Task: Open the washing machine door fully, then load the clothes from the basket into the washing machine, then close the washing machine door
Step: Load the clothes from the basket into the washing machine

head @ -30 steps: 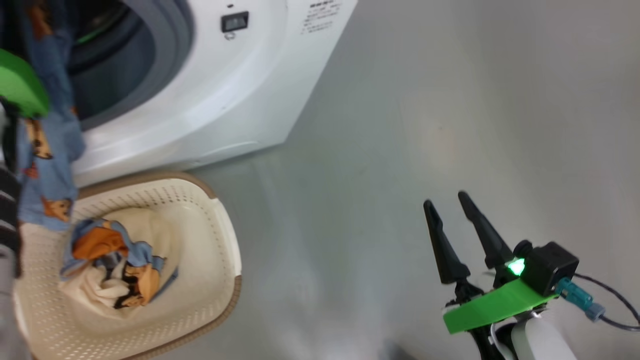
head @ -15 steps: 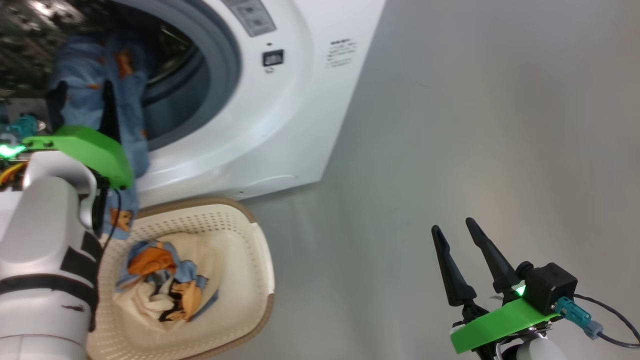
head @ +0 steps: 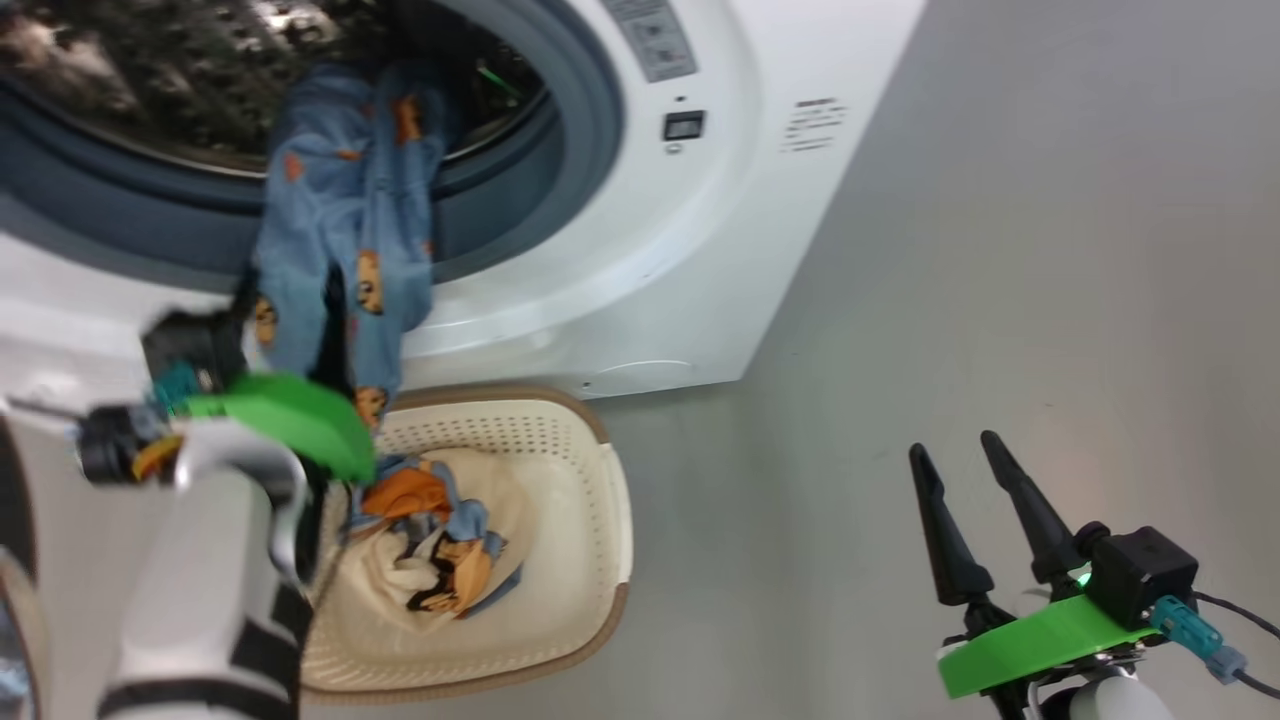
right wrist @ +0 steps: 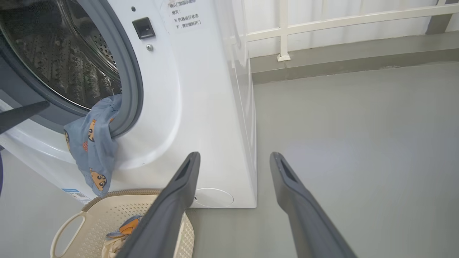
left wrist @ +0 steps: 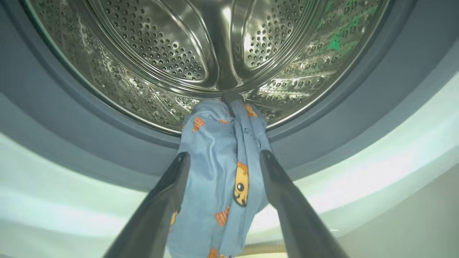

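Note:
The white washing machine [head: 650,260] stands with its round opening uncovered; the washing machine door is open, its edge just in view at the lower left. A light-blue bear-print garment [head: 340,230] hangs over the grey rubber lip, its top inside the steel drum [left wrist: 161,53] and its tail down the front [right wrist: 91,143]. My left gripper [left wrist: 225,154] is open below the lip, with the garment hanging loose between its fingers. More clothes [head: 440,550] lie bunched in the cream basket [head: 605,520] on the floor before the machine. My right gripper [head: 954,445] is open over bare floor, far right of the basket.
Grey floor [head: 1000,250] spreads to the right of the machine. A white railing [right wrist: 322,25] on a low kerb runs behind it. The basket's handle [right wrist: 62,229] faces my left side. One finger of the left gripper [right wrist: 21,113] pokes in before the drum opening.
The head camera has swung left, so more of the drum opening and my left arm show. The blue garment now hangs over the lip. The right gripper moves slowly.

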Motion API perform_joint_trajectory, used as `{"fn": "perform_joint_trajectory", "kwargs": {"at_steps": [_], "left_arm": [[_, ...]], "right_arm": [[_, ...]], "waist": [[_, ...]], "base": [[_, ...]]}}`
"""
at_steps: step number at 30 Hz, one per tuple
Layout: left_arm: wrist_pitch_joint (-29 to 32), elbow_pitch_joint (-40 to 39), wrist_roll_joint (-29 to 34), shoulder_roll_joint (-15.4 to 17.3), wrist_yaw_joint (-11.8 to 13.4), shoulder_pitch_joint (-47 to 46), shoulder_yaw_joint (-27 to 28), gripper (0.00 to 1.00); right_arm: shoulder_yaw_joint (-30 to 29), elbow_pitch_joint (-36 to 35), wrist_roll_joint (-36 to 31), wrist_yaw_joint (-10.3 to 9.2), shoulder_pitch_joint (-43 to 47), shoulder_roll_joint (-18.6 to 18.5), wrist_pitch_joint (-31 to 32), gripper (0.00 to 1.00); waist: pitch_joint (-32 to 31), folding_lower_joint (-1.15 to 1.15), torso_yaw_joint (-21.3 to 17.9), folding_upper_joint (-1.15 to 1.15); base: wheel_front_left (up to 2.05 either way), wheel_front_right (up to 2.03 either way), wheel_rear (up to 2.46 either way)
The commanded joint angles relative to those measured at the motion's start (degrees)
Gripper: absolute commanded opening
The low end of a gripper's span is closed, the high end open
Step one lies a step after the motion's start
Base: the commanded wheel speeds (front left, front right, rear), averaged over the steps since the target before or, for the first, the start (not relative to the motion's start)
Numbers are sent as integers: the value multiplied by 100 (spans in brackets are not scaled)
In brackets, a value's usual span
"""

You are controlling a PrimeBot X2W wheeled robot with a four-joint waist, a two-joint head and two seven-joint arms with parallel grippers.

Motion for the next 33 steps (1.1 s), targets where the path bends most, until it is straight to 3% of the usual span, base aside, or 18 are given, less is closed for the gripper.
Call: {"fn": "perform_joint_trajectory", "kwargs": {"at_steps": [1,8,19,26,33], "left_arm": [[-37,-320,-14,117,1,286,75,100],[-37,-1280,-108,-32,147,1344,-77,100],[-37,-2654,-201,-70,613,2696,-93,100],[38,-3430,-216,-37,725,3416,-107,100],[173,-3944,-323,5,678,3819,-151,100]], "right_arm": [[53,-156,-57,35,9,-40,-28,100],[-35,-188,-208,35,-8,-40,-28,100],[-43,-207,-364,35,-12,-40,-28,100],[-133,-230,-387,35,89,-40,-28,100],[-176,-263,-402,35,144,-40,-28,100]], "waist": [[11,0,243,0],[26,0,544,0],[-72,0,681,0],[-200,0,683,0],[-206,0,674,0]], "base": [[0,0,0],[0,0,0],[0,0,0],[0,0,0],[0,0,0]]}}
